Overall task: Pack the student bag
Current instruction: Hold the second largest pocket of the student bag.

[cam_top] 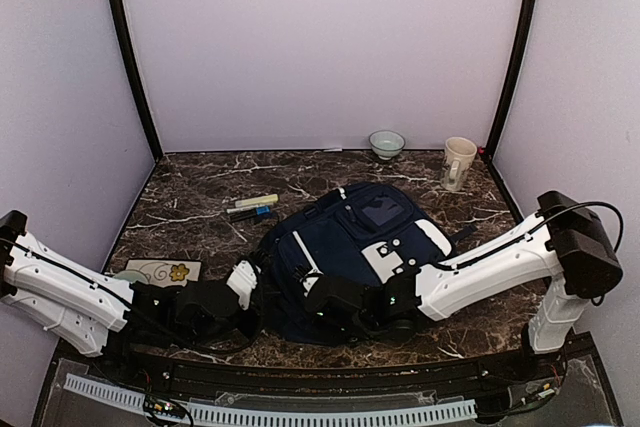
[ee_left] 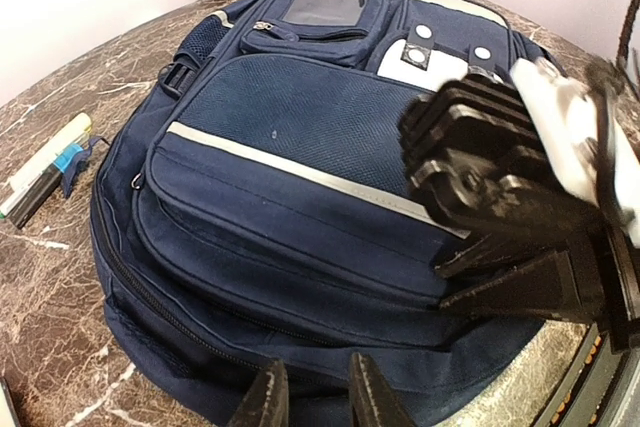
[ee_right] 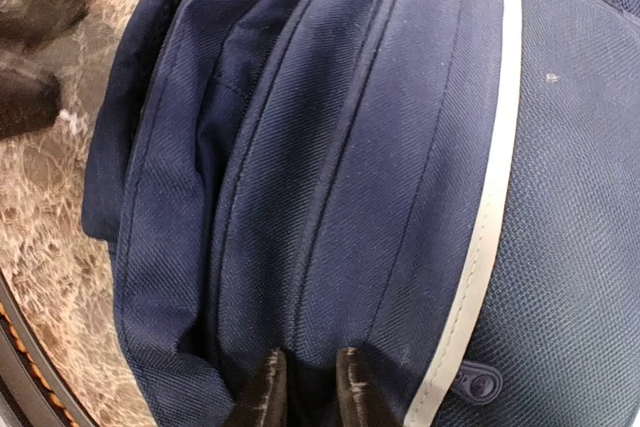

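The student bag (cam_top: 350, 247), a navy-blue backpack with white stripes, lies flat in the middle of the table with its front pockets facing up. My left gripper (cam_top: 265, 292) is at the bag's near left edge. In the left wrist view its fingertips (ee_left: 268, 397) press into the bag's (ee_left: 300, 147) dark rim, with a fold of fabric between them. My right gripper (cam_top: 318, 299) is at the near edge, a little further right. In the right wrist view its narrow jaws pinch a ridge of the bag's (ee_right: 400, 147) fabric beside a seam. The right gripper (ee_left: 450, 285) also shows in the left wrist view.
A small bowl (cam_top: 386, 143) and a cream mug (cam_top: 458, 162) stand at the back right. Markers (cam_top: 252, 207) lie left of the bag. A card with a flower picture (cam_top: 165, 272) sits near the left arm. Purple walls enclose the marble table (cam_top: 200, 187).
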Robot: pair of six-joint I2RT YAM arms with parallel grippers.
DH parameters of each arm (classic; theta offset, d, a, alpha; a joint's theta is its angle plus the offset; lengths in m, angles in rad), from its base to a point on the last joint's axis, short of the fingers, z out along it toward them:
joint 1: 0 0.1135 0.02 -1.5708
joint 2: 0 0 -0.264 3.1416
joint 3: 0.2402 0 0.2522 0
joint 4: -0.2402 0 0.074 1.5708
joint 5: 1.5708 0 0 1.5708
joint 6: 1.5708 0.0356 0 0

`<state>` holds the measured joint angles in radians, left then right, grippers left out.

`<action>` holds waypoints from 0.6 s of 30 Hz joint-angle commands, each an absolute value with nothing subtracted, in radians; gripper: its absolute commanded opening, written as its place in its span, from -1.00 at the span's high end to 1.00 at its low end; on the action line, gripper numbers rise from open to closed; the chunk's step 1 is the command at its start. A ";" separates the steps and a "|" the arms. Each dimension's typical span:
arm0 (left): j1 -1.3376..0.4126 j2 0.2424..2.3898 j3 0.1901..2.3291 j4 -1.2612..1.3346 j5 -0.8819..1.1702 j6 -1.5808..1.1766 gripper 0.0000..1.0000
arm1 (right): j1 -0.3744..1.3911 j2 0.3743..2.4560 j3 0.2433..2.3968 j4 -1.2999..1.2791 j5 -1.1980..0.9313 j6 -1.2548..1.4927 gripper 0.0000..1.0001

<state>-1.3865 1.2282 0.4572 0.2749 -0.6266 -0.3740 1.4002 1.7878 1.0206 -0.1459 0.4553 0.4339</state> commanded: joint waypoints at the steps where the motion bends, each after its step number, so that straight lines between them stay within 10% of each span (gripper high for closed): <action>1: -1.387 1.204 0.444 0.330 -0.586 -0.320 0.55 | 1.357 1.795 1.020 -0.189 0.492 0.460 0.75; 4: -1.387 1.210 0.463 0.338 -0.563 -0.304 0.57 | 1.349 1.766 1.041 -0.188 0.510 0.458 1.00; 18: -1.389 1.325 0.512 0.508 -0.510 -0.196 0.52 | 1.291 1.601 1.052 -0.160 0.534 0.441 1.00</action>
